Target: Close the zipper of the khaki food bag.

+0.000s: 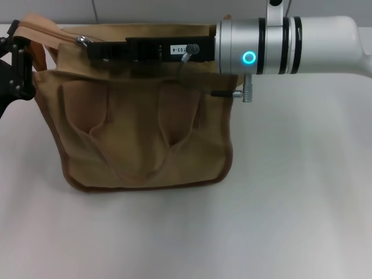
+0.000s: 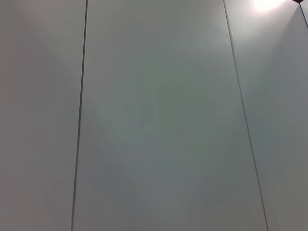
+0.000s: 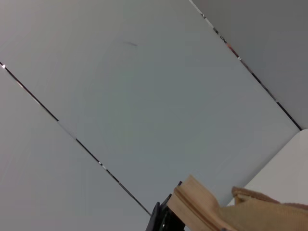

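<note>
Right gripper point(image 1: 93, 45) at zipper point(image 1: 70, 38) pull — khaki food bag point(image 1: 145, 128) upright.

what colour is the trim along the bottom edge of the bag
Darker brown, against the khaki food bag's tan canvas; the trim shows best in the head view.

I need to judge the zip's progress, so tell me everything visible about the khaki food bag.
The boxy khaki canvas food bag stands upright on the white table, its broad side toward the head camera. Darker brown trim edges it, and one looped fabric handle hangs slack down its front. A small silver zipper pull sits near the top's left end. The right gripper lies along the top, reaching to the pull; the left gripper is at the bag's left edge.
</note>
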Robot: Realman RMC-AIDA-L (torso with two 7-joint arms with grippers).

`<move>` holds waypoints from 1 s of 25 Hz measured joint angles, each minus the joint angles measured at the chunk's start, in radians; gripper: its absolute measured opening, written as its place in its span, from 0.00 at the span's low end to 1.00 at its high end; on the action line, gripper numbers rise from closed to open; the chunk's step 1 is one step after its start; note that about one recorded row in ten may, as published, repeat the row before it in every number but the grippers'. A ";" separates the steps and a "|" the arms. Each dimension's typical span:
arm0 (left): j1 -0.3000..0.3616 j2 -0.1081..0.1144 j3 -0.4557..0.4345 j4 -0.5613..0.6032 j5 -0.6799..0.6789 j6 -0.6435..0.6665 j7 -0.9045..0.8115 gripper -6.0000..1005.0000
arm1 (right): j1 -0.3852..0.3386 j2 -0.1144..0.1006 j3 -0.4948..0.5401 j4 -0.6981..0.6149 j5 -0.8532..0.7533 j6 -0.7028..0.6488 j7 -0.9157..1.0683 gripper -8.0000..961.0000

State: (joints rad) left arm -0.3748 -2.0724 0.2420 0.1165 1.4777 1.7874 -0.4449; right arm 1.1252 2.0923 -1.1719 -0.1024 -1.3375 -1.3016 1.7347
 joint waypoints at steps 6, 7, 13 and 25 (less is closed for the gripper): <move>0.002 0.000 -0.007 0.000 0.000 -0.007 0.000 0.04 | -0.010 0.000 0.000 0.000 0.000 -0.001 -0.022 0.02; 0.003 0.000 -0.013 0.000 0.000 -0.009 0.000 0.04 | -0.015 0.000 0.000 -0.001 0.003 -0.003 -0.029 0.02; 0.006 0.000 -0.015 -0.001 0.000 -0.020 0.000 0.04 | -0.027 0.000 0.000 -0.004 0.008 -0.013 -0.039 0.02; 0.006 0.000 -0.015 -0.002 -0.001 -0.031 0.000 0.04 | -0.045 0.000 0.005 -0.008 0.011 -0.032 -0.041 0.02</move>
State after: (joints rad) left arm -0.3688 -2.0724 0.2271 0.1149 1.4772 1.7564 -0.4449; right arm 1.0805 2.0923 -1.1674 -0.1107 -1.3268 -1.3337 1.6941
